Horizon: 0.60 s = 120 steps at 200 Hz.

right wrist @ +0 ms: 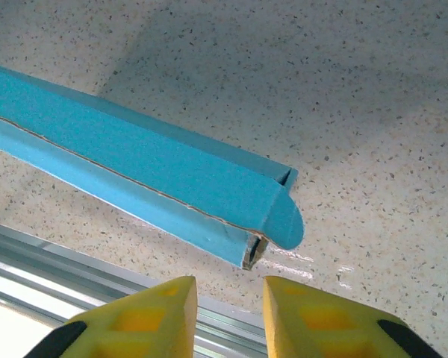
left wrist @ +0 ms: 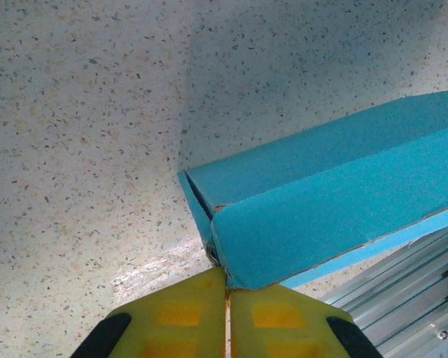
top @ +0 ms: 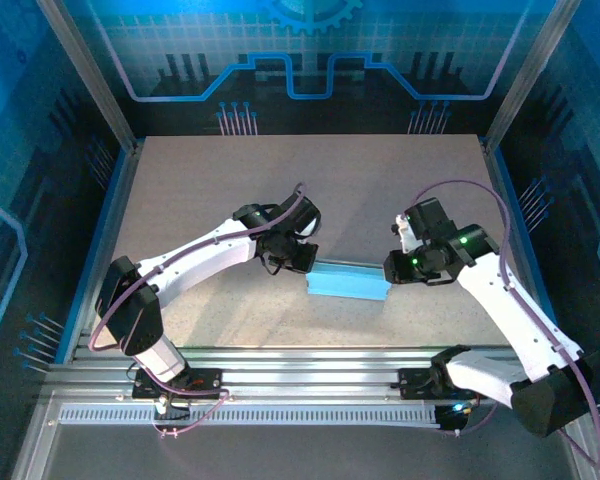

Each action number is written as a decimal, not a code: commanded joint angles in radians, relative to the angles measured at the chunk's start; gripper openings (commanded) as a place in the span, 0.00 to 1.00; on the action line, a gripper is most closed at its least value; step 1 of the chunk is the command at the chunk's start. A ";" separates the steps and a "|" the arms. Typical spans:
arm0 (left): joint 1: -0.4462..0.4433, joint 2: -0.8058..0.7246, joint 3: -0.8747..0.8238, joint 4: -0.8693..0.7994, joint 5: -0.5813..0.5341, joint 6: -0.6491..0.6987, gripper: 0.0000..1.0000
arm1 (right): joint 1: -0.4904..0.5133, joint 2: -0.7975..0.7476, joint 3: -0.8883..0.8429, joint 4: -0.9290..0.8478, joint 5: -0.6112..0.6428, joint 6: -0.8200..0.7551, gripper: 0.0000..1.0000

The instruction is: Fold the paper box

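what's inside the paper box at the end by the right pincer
The paper box shows only a small dark gap under its rounded end flap; nothing can be made out in it. The rest of the inside is covered by the closed blue walls.

Nothing readable here tbh: no words, labels, brand names or numbers on anything. Closest is a gear graphic (top: 332, 20) with circuit lines on the far wall.
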 commanded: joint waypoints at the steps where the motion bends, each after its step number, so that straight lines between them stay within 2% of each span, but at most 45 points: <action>1: -0.009 0.002 -0.008 -0.050 -0.007 -0.026 0.09 | -0.017 -0.013 0.011 -0.034 0.044 -0.004 0.35; 120: -0.009 -0.024 -0.018 -0.052 -0.014 -0.034 0.10 | -0.030 -0.006 -0.032 0.062 0.044 -0.006 0.32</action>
